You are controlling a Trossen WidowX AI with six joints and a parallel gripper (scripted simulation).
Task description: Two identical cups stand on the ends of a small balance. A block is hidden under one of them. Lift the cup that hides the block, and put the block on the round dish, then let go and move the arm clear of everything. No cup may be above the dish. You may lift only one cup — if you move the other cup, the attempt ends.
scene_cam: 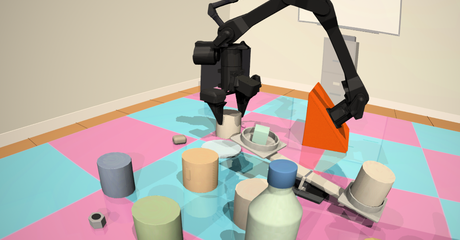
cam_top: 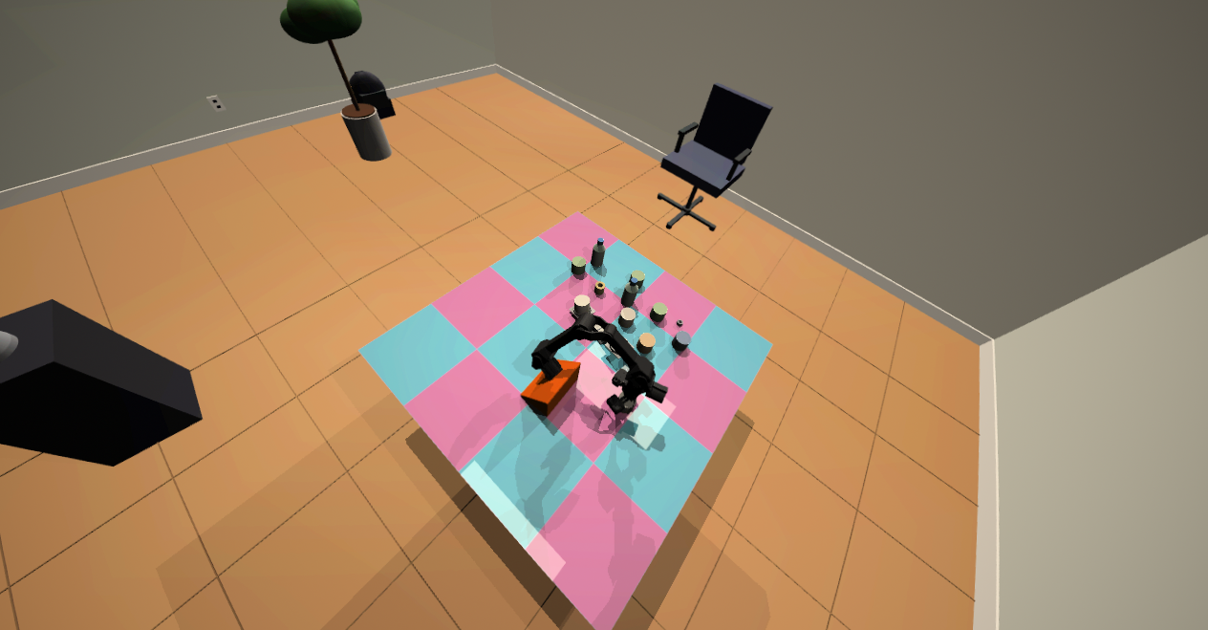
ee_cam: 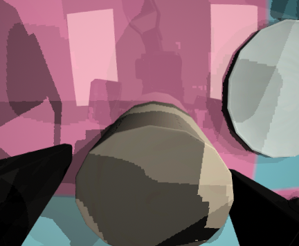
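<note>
A beige cup [scene_cam: 229, 128] [ee_cam: 151, 180] stands upright on the table behind the round dish, clear of the balance. My gripper [scene_cam: 232, 120] [ee_cam: 149, 165] is open, with its fingers on either side of that cup's upper part and a gap at the left finger in the wrist view. The pale green block [scene_cam: 260, 134] lies uncovered in the raised pan of the balance [scene_cam: 321, 181]. The other beige cup [scene_cam: 373, 183] [cam_top: 581, 304] stands tilted on the lowered pan. The round pale dish [scene_cam: 222, 148] [ee_cam: 293, 90] has nothing on it, between the standing cup and the orange cylinder.
An orange cylinder [scene_cam: 199, 170] [cam_top: 645, 341], a blue-grey cylinder [scene_cam: 115, 175], a green cylinder [scene_cam: 157, 220], a cream cylinder [scene_cam: 242, 206] and a blue-capped bottle [scene_cam: 273, 215] stand in front. A nut [scene_cam: 97, 220] and a small capsule [scene_cam: 179, 139] lie at left. The orange wedge [scene_cam: 323, 128] [cam_top: 549, 390] carries the arm.
</note>
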